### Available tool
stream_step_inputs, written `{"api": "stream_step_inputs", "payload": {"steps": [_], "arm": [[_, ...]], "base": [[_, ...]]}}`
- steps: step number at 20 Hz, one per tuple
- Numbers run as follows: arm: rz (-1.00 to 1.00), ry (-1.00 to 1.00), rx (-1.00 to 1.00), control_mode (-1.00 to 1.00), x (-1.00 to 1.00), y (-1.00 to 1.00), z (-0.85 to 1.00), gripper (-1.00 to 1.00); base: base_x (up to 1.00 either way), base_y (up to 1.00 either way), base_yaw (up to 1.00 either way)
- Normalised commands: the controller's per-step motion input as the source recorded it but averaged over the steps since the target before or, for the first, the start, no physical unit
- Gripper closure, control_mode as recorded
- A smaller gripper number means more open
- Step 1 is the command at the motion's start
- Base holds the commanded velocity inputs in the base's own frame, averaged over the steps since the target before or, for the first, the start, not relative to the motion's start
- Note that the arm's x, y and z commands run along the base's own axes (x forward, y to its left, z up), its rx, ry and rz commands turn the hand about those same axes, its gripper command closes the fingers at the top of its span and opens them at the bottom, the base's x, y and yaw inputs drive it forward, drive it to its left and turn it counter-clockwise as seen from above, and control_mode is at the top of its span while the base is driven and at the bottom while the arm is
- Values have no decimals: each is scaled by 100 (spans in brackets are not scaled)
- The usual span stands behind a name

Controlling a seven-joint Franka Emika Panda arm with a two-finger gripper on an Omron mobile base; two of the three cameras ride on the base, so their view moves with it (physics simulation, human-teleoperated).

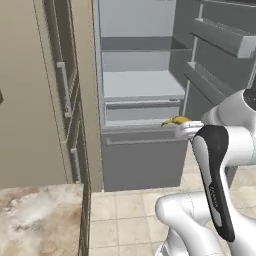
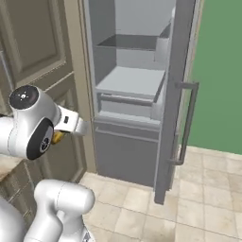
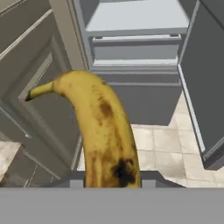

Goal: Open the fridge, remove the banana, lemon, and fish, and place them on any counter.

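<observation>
The fridge point(image 1: 140, 160) stands open, its pale shelves bare and its door point(image 2: 175, 94) swung out to the right. My gripper point(image 3: 112, 180) is shut on the banana point(image 3: 105, 131), a yellow fruit with brown blotches and a dark tip, held in front of the fridge's lower drawer. In the left base view the banana point(image 1: 176, 120) juts left from the hand. In the right base view a bit of the banana point(image 2: 57, 137) peeks from behind the arm. The speckled counter point(image 1: 40, 215) lies low on the left. Lemon and fish are out of view.
Beige panelled cabinets point(image 1: 30, 100) rise left of the fridge, with a bar handle point(image 1: 63, 87). The door carries shelf bins point(image 1: 225, 40) inside and a vertical handle point(image 2: 187, 123) outside. Tiled floor point(image 2: 198, 198) stretches before the fridge, and a green wall point(image 2: 222, 71) stands to the right.
</observation>
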Motion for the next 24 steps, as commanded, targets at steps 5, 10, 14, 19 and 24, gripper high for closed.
{"api": "stream_step_inputs", "payload": {"steps": [5, 10, 14, 19, 24], "arm": [[0, 0, 0, 100, 0, 0, 0, 100], [0, 0, 0, 100, 0, 0, 0, 100], [0, 0, 0, 100, 0, 0, 0, 100], [0, 0, 0, 100, 0, 0, 0, 100], [0, 0, 0, 100, 0, 0, 0, 100]], "base": [[-32, -3, 100], [-16, -6, 100], [-20, -13, 100], [-11, 14, 89], [-3, 6, 64]]}}
